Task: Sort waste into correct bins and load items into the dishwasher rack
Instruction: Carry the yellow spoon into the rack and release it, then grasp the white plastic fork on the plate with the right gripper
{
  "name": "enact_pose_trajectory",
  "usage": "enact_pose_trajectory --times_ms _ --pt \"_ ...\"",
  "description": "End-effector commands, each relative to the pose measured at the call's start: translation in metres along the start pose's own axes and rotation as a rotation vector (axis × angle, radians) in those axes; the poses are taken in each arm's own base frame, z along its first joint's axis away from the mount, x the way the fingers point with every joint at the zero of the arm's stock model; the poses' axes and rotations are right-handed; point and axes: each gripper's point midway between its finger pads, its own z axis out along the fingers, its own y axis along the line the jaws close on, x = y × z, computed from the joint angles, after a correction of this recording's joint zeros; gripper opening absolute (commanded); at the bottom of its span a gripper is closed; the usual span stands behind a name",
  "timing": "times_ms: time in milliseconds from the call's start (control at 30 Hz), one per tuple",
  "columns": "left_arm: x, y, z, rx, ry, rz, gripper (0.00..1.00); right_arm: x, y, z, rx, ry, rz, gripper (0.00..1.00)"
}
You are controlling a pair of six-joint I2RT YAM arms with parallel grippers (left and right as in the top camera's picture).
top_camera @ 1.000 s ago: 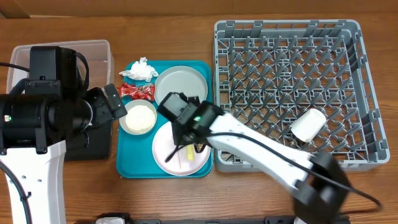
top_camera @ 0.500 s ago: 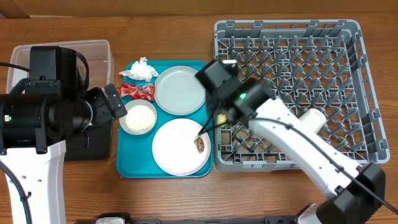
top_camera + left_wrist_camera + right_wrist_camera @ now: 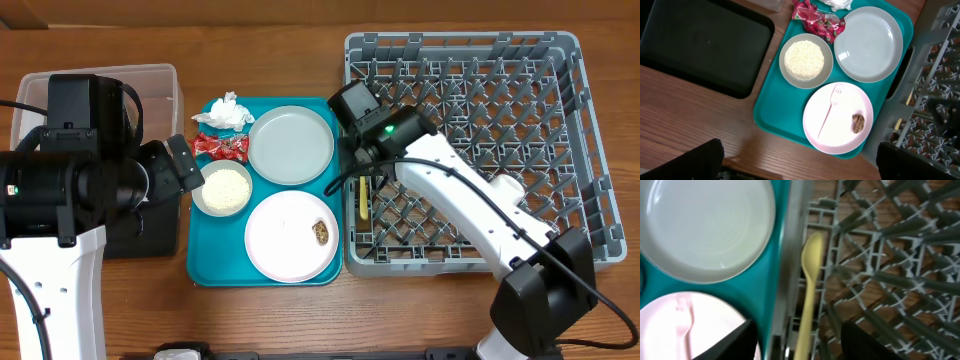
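The yellow utensil (image 3: 363, 200) lies in the grey dishwasher rack (image 3: 560, 45) just inside its left wall; it also shows in the right wrist view (image 3: 809, 285). My right gripper (image 3: 360, 165) hovers over it, open, fingers either side (image 3: 805, 345). On the teal tray (image 3: 200, 270) sit the pink plate (image 3: 285, 240) with the brown scrap (image 3: 321, 232), the grey plate (image 3: 290, 144), the small bowl of rice (image 3: 222, 189), the red wrapper (image 3: 222, 146) and the white napkin (image 3: 227, 112). My left gripper (image 3: 800, 165) is open and empty left of the tray. The white cup is hidden by the right arm.
The clear tub (image 3: 160, 85) stands at the back left, partly under my left arm. The black tray (image 3: 700, 45) lies left of the teal tray. A pale fork shape (image 3: 827, 112) shows on the pink plate.
My right gripper lifted the yellow utensil off the pink plate, carried it right to the rack's left side and let it go there. The left arm has not moved.
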Motion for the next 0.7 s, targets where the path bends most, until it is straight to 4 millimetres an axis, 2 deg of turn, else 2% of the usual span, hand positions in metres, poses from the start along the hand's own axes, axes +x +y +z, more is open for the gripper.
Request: enact_pose_trajectory --times_ms 0,100,233,433,633,667 --pt "-0.003 -0.003 -0.002 0.009 -0.007 0.010 1.00 0.011 0.041 -0.027 -0.146 -0.005 -0.014 0.57" --pt "-0.003 -0.003 -0.002 0.009 -0.006 0.010 1.00 0.029 0.078 -0.034 -0.244 0.034 0.000 0.57" --pt "-0.003 -0.003 -0.002 0.009 -0.007 0.010 1.00 0.051 0.112 -0.022 -0.235 0.060 -0.003 0.53" --pt "-0.003 -0.003 -0.002 0.009 -0.006 0.010 1.00 0.092 0.145 0.031 -0.166 0.147 -0.020 0.46" --pt "-0.003 -0.003 -0.002 0.009 -0.006 0.010 1.00 0.116 0.147 0.091 -0.074 0.214 -0.031 0.48" --pt "-0.003 -0.003 -0.002 0.009 -0.007 0.010 1.00 0.118 0.146 0.095 -0.065 0.220 -0.033 0.48"
